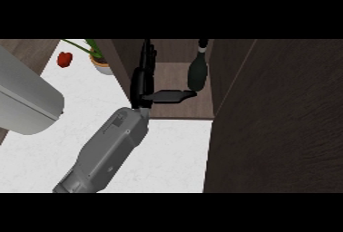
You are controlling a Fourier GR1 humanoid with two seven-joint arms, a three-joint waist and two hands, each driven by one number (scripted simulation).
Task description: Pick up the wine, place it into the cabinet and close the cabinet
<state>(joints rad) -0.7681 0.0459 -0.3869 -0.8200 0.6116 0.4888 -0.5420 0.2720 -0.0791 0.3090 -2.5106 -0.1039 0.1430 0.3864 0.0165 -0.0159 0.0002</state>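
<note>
- The wine bottle (198, 72) stands upright inside the open cabinet (181, 97), on its brown shelf, near the right inner wall
- The bottle is dark, with a thin neck that points up toward the top of the view
- One grey arm (107, 154) comes up from the bottom edge and reaches into the cabinet
- The arm ends in a black hand (143, 81); which of the two hands it is cannot be told from this view
- The long fingers (146, 54) are straight and point deep into the cabinet, along the left inner wall
- The thumb (173, 95) sticks out sideways toward the bottle, and its tip sits just at the bottle's bottom end
- The hand is spread out and is not wrapped around anything
- The cabinet door (281, 122) is a big dark brown board on the right, and it is swung open
- On the white counter (174, 154) to the left sit a small red thing (64, 59) and a potted plant (100, 61) with green leaves
- A big grey shape (23, 97) fills the left edge
</note>
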